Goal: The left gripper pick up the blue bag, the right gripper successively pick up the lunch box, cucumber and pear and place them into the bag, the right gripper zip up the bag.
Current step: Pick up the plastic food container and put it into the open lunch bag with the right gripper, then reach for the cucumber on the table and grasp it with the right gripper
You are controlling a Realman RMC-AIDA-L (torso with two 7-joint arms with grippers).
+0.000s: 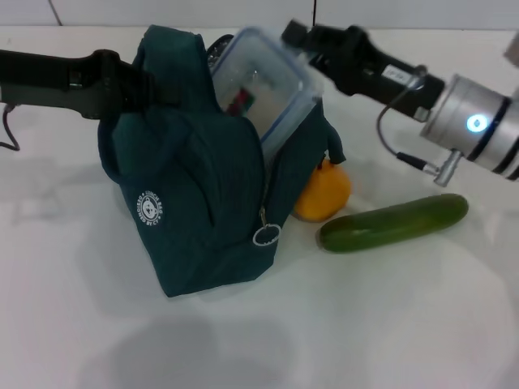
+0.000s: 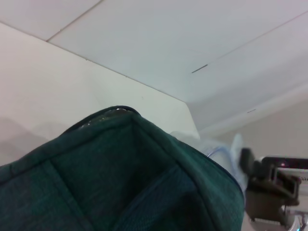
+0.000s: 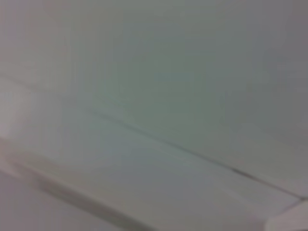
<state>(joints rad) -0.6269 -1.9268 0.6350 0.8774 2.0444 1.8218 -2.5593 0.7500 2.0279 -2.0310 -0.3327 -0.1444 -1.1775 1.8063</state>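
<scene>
1. Nearest the head camera: bare white table (image 1: 243, 340), shadowed in front of the bag.
2. Standing on it, left of centre: blue bag (image 1: 195, 211), round white logo (image 1: 151, 207) facing forward, ring zip-pull (image 1: 266, 235) hanging at its right front edge, mouth open at the top.
3. Lying to the bag's right on the table: cucumber (image 1: 394, 222), set roughly crosswise, its left end just beside the pear.
4. Tucked between bag and cucumber: pear (image 1: 323, 193), orange-yellow, touching the bag's right side, partly hidden behind it.
5. Tilted in the bag's open mouth: lunch box (image 1: 263, 89), lower part inside the fabric, upper part sticking out, leaning toward the right; red label showing through the clear wall.
6. Reaching in from the left at the bag's upper edge: left gripper (image 1: 138, 85), closed on the bag's fabric at its top left; teal cloth fills the lower part of the left wrist view (image 2: 120, 183).
7. Farther back, coming from the right: right gripper (image 1: 296, 36), at the lunch box's raised top corner and seemingly clamped on it; fingers blurred.
8. Right wrist view: only a pale, blurred surface.
</scene>
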